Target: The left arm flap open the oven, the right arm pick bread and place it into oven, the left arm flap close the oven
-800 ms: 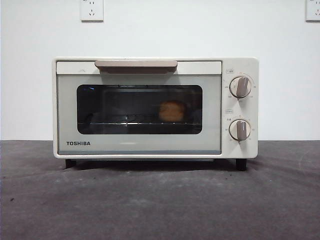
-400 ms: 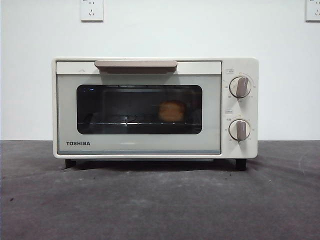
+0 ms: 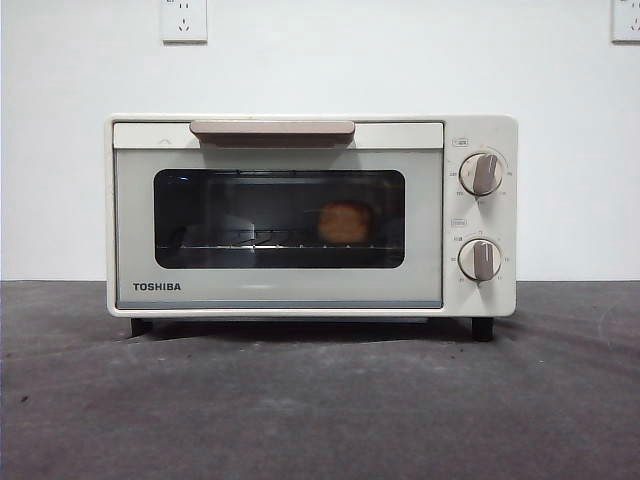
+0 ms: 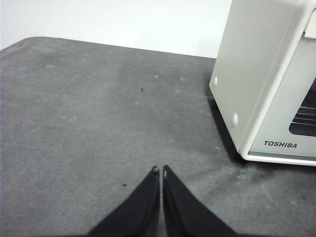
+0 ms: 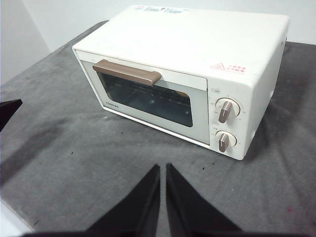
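Grey table (image 3: 320, 400): large bare stretch in front of the oven; in the left wrist view, open cloth from the oven's side out to the rounded far corner and edge. Small dark specks scattered on the cloth.

White wall (image 3: 320, 60) behind the table's far edge, with two sockets, the one at the picture's right corner cut off.

Cream-white oven (image 3: 310, 215): stands toward the far edge of the table, door shut, beige handle (image 3: 272, 129) along the door's top. Reads "TOSHIBA" in dark capitals at the door's lower corner, legible in the front and left wrist views. Red-printed warning label (image 5: 227, 67) on the top panel and more print at the top's rear edge, too small to read. Markings around the two beige knobs (image 3: 481, 174) too fine to read. Cut off at the frame edge in the left wrist view.

Bread (image 3: 344, 222): inside the oven on the wire rack, seen dimly through the dark glass, toward the knob side; outline soft.

Left gripper (image 4: 159, 171): jaws pressed together, holding nothing, above bare cloth beside the oven.

Right gripper (image 5: 162, 168): jaws together, holding nothing, above bare cloth in front of the oven door.
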